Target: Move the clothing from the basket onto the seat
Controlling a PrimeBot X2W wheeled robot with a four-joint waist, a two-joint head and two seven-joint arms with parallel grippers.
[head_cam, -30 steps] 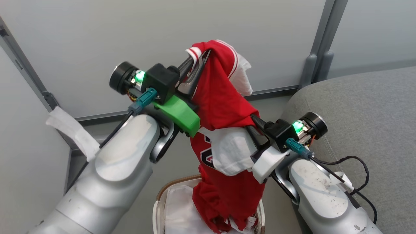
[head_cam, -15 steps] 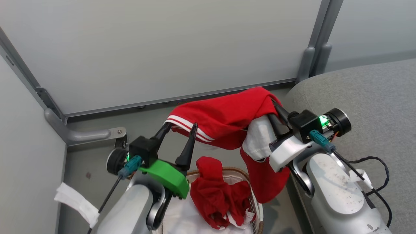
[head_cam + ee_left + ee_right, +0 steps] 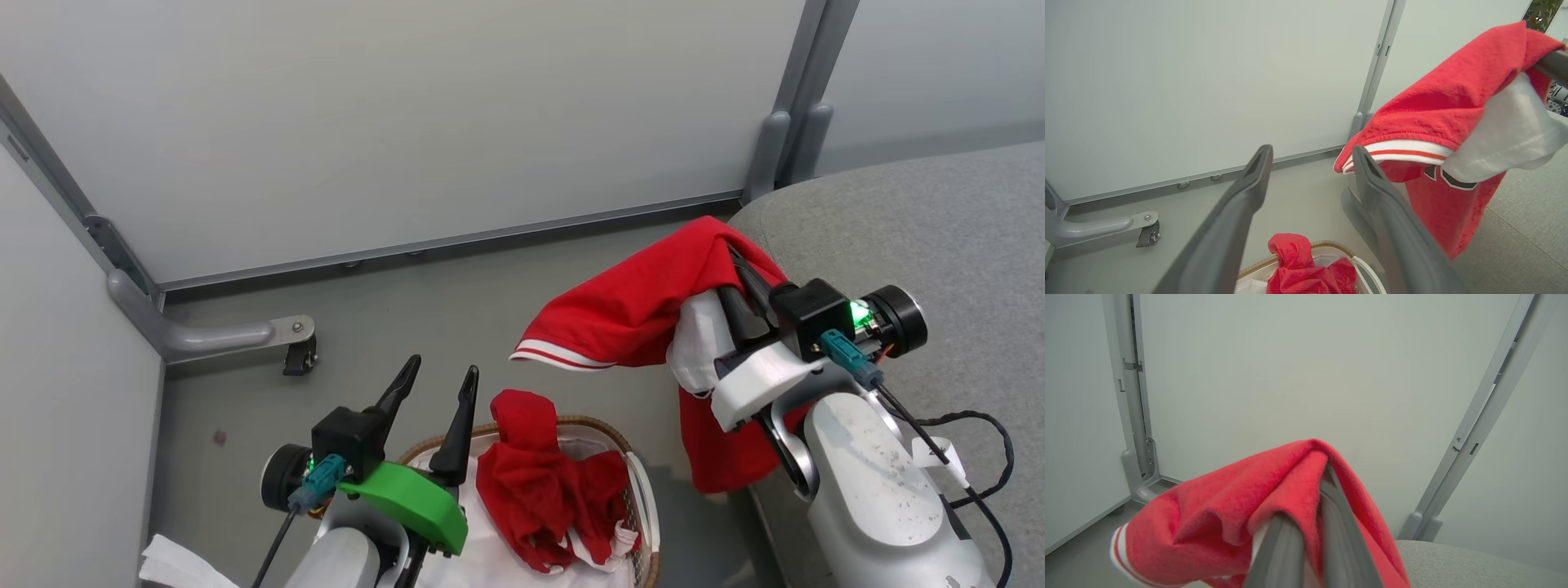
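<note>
My right gripper (image 3: 731, 265) is shut on a red garment (image 3: 645, 306) with a white-striped hem, held in the air beside the grey sofa's (image 3: 939, 237) rounded edge; the cloth drapes over its fingers (image 3: 1331, 522) and hangs down below. A second red garment (image 3: 543, 486) lies crumpled in the white basket (image 3: 645, 498) with the brown woven rim, on the white liner. My left gripper (image 3: 441, 376) stands open and holds nothing, just left of and above the basket. In the left wrist view the held garment (image 3: 1453, 118) hangs at the right and the second garment (image 3: 1298, 269) sits below.
A grey partition wall (image 3: 408, 114) with a metal post (image 3: 796, 90) closes the back. A wall foot with a caster (image 3: 245, 335) sits on the grey floor at the left. A black cable (image 3: 971, 457) loops over the sofa by my right forearm.
The left gripper let go of the striped hem and dropped back toward the basket. The right gripper carried the garment rightward to the sofa's edge. One garment stayed in the basket.
</note>
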